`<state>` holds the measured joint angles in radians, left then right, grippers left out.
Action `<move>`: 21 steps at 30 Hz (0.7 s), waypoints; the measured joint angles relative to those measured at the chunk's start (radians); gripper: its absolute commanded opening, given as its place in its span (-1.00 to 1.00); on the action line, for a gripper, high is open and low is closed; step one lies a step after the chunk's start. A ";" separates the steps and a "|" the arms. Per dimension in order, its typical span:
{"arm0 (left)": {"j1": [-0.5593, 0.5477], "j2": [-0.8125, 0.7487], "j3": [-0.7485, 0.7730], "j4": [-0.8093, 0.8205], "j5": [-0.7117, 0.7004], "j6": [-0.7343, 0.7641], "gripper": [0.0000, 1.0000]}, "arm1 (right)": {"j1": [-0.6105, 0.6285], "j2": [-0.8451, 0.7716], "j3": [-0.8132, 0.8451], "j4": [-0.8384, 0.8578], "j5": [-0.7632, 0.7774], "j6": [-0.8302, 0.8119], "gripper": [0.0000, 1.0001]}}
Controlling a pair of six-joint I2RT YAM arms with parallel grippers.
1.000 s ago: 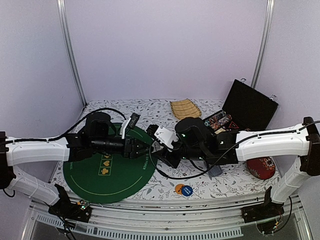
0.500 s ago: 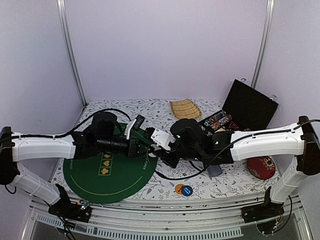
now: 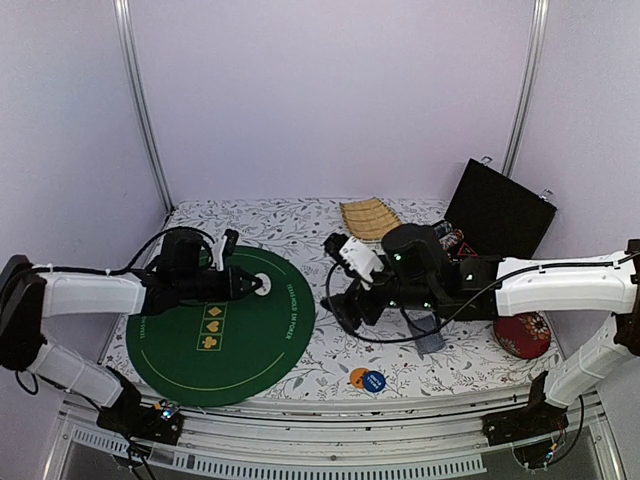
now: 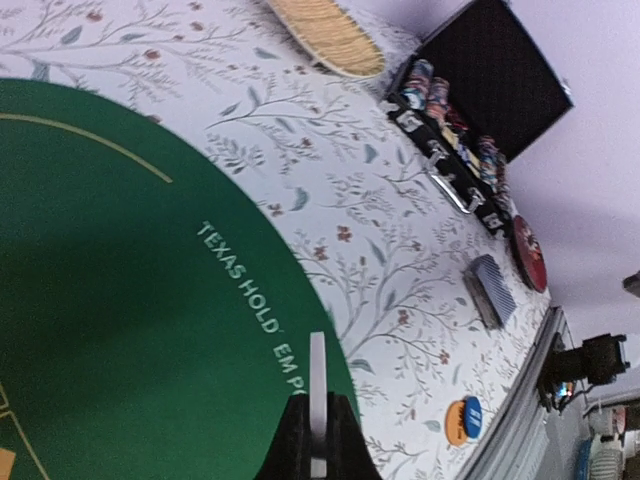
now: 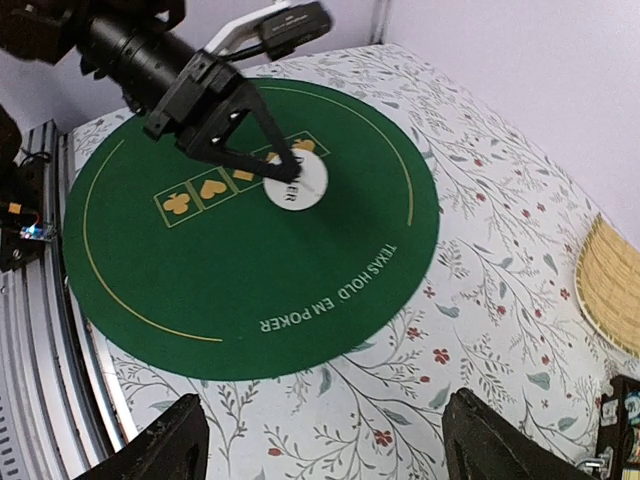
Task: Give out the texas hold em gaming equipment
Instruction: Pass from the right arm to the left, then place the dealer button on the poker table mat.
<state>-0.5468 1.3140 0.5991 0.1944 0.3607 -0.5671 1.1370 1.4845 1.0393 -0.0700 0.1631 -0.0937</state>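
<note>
My left gripper is shut on a white round token, seen edge-on between its fingers in the left wrist view. It holds the token over the middle of the round green poker mat. My right gripper stands open with nothing in it, above the flowered cloth just right of the mat. A deck of cards with blue backs lies on the cloth under the right arm. An orange token and a blue token lie side by side near the front edge.
An open black case with rows of chips stands at the back right. The tan woven tray lies at the back, and the red cushion at the right. The right arm reaches across the table's right half.
The two grippers met at the mat's right edge. The left one has shut on the white token and pulled back left over the mat; the right one has opened and drawn back right.
</note>
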 measured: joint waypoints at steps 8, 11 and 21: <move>0.058 0.345 0.055 0.145 0.107 -0.055 -1.00 | -0.201 -0.040 -0.045 -0.101 -0.105 0.201 0.71; 0.066 0.436 0.078 0.191 0.150 -0.084 -1.00 | -0.204 -0.039 -0.045 -0.183 -0.117 0.255 0.72; 0.070 0.491 0.108 0.183 0.124 -0.104 0.46 | -0.127 0.106 -0.033 -0.418 -0.158 0.340 0.90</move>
<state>-0.4770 1.8046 0.7074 0.3775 0.4850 -0.6708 1.0096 1.5902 1.0061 -0.4877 0.0055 0.2466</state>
